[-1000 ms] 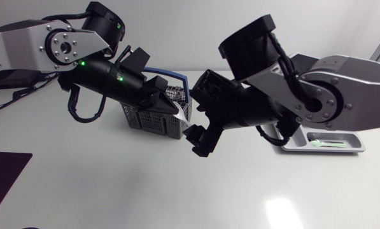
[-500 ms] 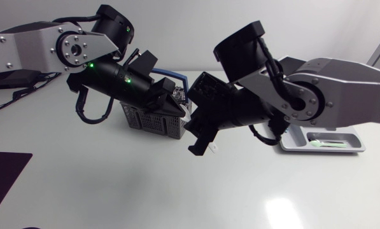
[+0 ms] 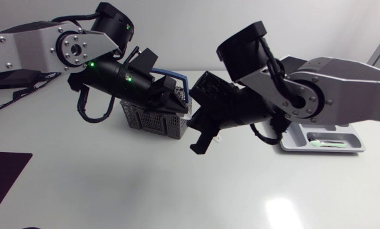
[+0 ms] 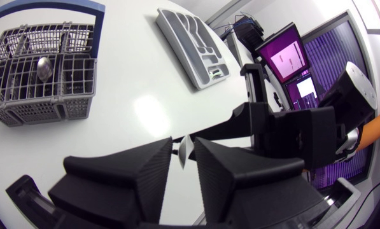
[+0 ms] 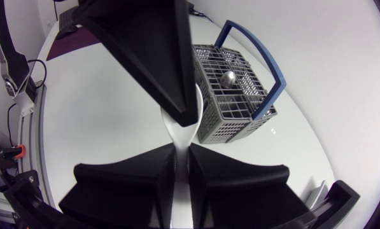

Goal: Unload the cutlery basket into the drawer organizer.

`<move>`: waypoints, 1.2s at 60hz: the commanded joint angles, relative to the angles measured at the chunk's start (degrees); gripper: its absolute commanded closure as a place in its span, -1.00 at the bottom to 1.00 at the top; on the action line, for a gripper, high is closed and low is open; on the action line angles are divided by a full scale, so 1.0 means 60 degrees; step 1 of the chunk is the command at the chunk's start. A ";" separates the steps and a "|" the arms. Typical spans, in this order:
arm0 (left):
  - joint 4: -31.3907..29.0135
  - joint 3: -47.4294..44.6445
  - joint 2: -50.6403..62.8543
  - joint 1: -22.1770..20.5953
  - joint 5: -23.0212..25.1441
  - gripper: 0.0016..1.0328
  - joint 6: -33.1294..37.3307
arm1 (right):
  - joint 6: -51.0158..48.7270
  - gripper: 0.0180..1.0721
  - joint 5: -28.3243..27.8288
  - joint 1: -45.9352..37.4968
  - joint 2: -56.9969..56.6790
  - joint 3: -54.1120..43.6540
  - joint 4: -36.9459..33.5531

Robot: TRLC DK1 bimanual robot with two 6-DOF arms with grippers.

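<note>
Even overhead light floods the white table (image 3: 145, 191), leaving one bright glare patch and faint, soft shadows beside the cutlery basket (image 3: 153, 119). In the wrist views the left gripper (image 4: 184, 144) and right gripper (image 5: 182, 152) turn near-silhouette around a glowing white utensil (image 5: 181, 130), and the table edges bow.

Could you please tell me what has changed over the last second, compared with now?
The left arm shifted slightly rightward, and the right gripper edged in toward the left gripper. The right gripper is now shut on the white utensil, while the left gripper is still shut on it. The cutlery basket and the drawer organizer stayed put.
</note>
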 commanded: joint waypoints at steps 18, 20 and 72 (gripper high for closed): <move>0.1092 0.0530 -0.0768 0.0894 -0.0367 -0.68 -0.0913 | -0.0171 0.89 -0.0631 -0.0197 0.0078 -0.0402 -0.0462; 0.1253 0.0530 -0.0827 0.1056 -0.0367 -0.68 -0.1016 | -0.0229 0.89 -0.0675 -0.0212 0.0063 -0.0461 -0.0506; 0.1809 0.0295 0.0784 0.2725 -0.0631 -0.67 0.2559 | -0.7495 0.89 -0.2667 -0.7506 -0.0025 -0.1178 -0.3158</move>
